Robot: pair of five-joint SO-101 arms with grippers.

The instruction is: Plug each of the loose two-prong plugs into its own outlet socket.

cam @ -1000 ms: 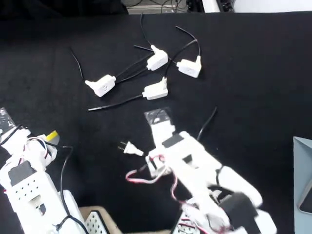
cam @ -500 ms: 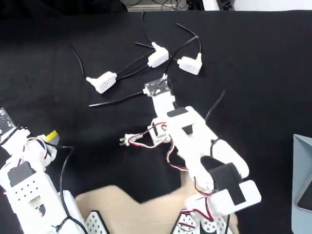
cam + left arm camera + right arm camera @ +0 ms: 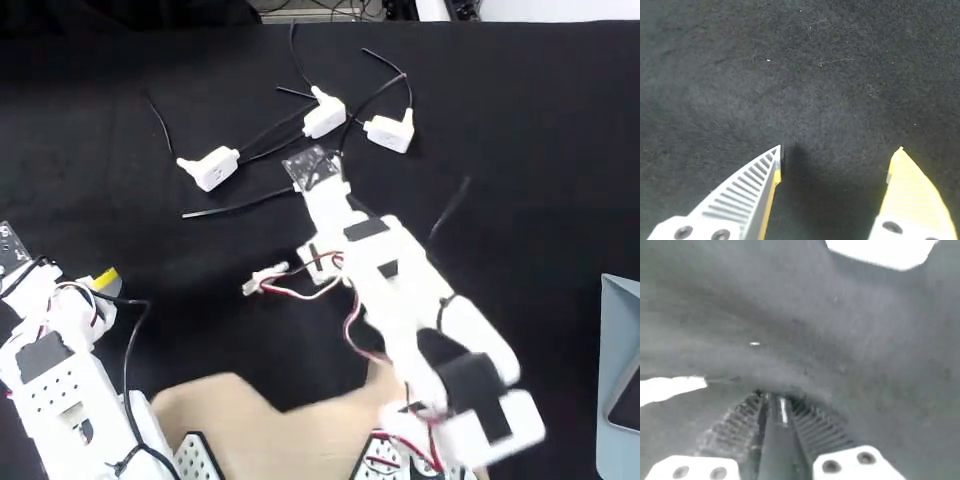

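Black cloth is covering the table (image 3: 540,100), and a small white loose plug (image 3: 262,282) is near the middle; I am placing everything else from that plug.

Far to the left of the plug, your left gripper (image 3: 839,152) is hanging low over bare cloth. Its jaws are spread wide with nothing between them, and it is most likely parked there so it is not crowding the work.

Beyond the plug and a little to its left, a white socket (image 3: 210,170) is lying with its lead trailing away. The plug itself is moving, just beside the red wires (image 3: 325,262) drooping from your right arm (image 3: 400,290), so it seems to be having its turn.

Beyond the plug and slightly to its right, your right gripper (image 3: 313,170) is reaching in among the sockets. In its wrist view the jaws are pinching almost fully closed on a dark cord (image 3: 772,440) with a pale sliver beside it. I am judging that to be a plug's lead, held so the plug can be carried to a socket, though any plug body is too unclear to confirm.

A black lead (image 3: 235,205) on the cloth is running in under that gripper; what it is joined to is hidden.

Farther beyond the plug and to its right, a second socket (image 3: 324,118) and a third socket (image 3: 390,133) are lying side by side. I cannot tell whether either is holding a plug.
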